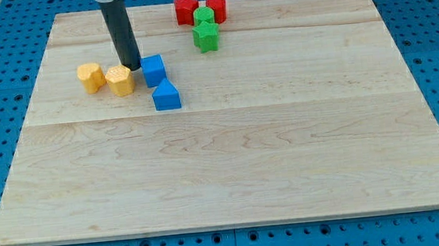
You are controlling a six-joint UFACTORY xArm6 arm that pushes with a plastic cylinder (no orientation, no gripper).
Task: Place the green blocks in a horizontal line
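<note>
Two green blocks sit near the view's top middle: a green cylinder (204,16) and just below it a green star-shaped block (206,36), stacked in a roughly vertical line. My tip (132,67) rests far to their left, between a yellow block (120,81) and a blue cube (153,70), touching or nearly touching both.
A red star-shaped block (186,10) and a red cylinder (217,8) flank the green cylinder. A second yellow block (90,77) lies left of the first. A blue house-shaped block (166,96) lies below the blue cube. The wooden board (230,154) sits on a blue pegboard.
</note>
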